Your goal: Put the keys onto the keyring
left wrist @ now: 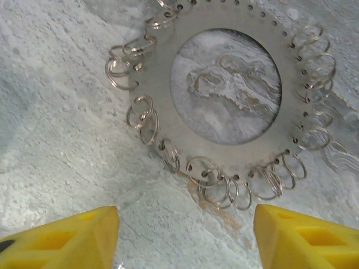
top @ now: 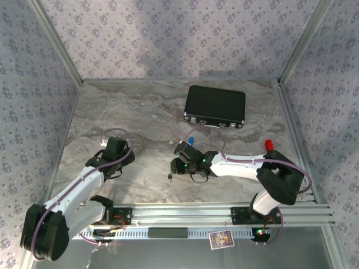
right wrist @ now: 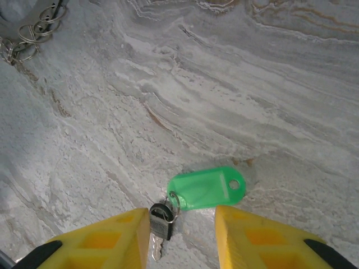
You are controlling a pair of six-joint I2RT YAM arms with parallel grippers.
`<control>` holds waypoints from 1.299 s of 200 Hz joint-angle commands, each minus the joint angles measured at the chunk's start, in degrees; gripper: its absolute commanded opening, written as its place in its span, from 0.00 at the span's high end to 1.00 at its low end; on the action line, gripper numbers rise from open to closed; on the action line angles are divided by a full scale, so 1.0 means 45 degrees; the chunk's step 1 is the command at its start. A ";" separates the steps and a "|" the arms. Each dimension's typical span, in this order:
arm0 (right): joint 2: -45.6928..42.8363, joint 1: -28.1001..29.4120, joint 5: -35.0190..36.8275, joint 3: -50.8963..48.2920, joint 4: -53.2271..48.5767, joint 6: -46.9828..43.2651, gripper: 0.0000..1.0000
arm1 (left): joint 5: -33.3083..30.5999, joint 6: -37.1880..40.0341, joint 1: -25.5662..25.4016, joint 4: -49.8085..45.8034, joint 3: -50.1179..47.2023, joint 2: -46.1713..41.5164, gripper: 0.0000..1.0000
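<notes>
Worktop (top: 134, 106): walled on three sides, with a rail along the near edge. Open marble surface at left and centre. One black case (top: 215, 106) sits near the far wall.

Left claw (left wrist: 185, 241): jaws wide, nothing between them. The keyring (left wrist: 157, 95) lies flat just ahead of the fingertips. Its top is cut off, so the small loops on its rim cannot be counted.

Right claw (right wrist: 180, 241): jaws narrower but apart, straddling the green key (right wrist: 206, 188). Its metal part lies against one jaw on the worktop; no grip is evident.

One blue key (top: 191, 139) lies just beyond the right claw, its detail too small to make out.
</notes>
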 commanded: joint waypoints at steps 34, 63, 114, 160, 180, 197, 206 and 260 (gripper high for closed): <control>-0.0576 -0.0003 0.0657 -0.0005 -0.0394 -0.0040 0.64 | -0.1543 -0.0014 -0.0013 -0.0627 0.1804 0.2983 0.57; -0.0851 -0.0104 0.0756 -0.0233 -0.0453 -0.0013 0.64 | -0.1376 -0.0418 -0.0014 -0.0117 0.1950 0.3847 0.61; -0.1137 -0.0260 0.0755 -0.0490 -0.0473 -0.0013 0.65 | -0.1675 -0.0745 -0.0013 -0.0019 0.1960 0.4691 0.68; -0.1299 -0.0315 0.0735 -0.0547 -0.0506 -0.0017 0.66 | -0.1745 -0.0750 0.0005 0.0374 0.1893 0.5047 0.79; -0.1399 -0.0334 0.0789 -0.0588 -0.0569 -0.0029 0.66 | -0.1788 -0.0737 -0.0003 0.0414 0.1902 0.5125 0.82; -0.1516 -0.0334 0.0831 -0.0602 -0.0625 -0.0021 0.66 | -0.1769 -0.0780 -0.0013 0.0414 0.1829 0.5016 0.88; -0.1577 -0.0356 0.0876 -0.0625 -0.0649 -0.0040 0.67 | -0.1775 -0.0817 -0.0003 0.0416 0.1743 0.4881 0.92; -0.1800 -0.0545 0.0984 -0.0674 -0.0932 -0.0351 0.67 | -0.1539 -0.1192 -0.0979 -0.0531 0.1120 0.3025 1.00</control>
